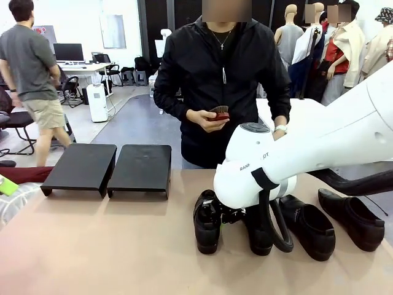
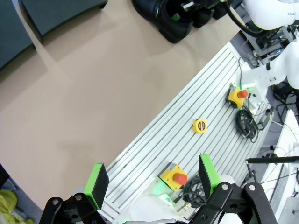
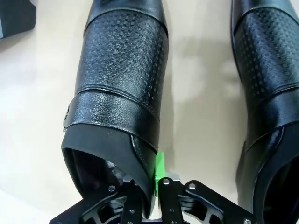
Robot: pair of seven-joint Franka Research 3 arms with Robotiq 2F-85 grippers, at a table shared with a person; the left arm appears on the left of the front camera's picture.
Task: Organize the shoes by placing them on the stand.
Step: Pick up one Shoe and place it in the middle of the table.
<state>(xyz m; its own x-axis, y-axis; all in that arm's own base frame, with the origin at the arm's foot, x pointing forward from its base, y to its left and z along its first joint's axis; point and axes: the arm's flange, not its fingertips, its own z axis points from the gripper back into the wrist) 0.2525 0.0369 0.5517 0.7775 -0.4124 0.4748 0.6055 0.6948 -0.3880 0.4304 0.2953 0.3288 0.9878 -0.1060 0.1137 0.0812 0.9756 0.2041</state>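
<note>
On the right half of the worktop, four glossy black shoes are found standing in a row, toes turned away from the robot's side. The leftmost shoe is held by the right hand. In the right wrist view, one finger is seen inside the opening of this shoe and the other outside it. The side wall is pinched between them, and a green pad is pressed against the leather. The right hand is thus closed narrow on the shoe, which appears to rest on the worktop.

A second shoe is set just beside it, largely hidden by the white arm. The third shoe and the fourth shoe are placed further right.

The stand is located at the far left of the worktop. Its two black sections sit side by side, well apart from every shoe.

The left hand is held above the near edge of the worktop with its jaws wide apart. Beneath it, a slotted metal bed is seen to carry two yellow stop buttons and a yellow tape measure.
</note>
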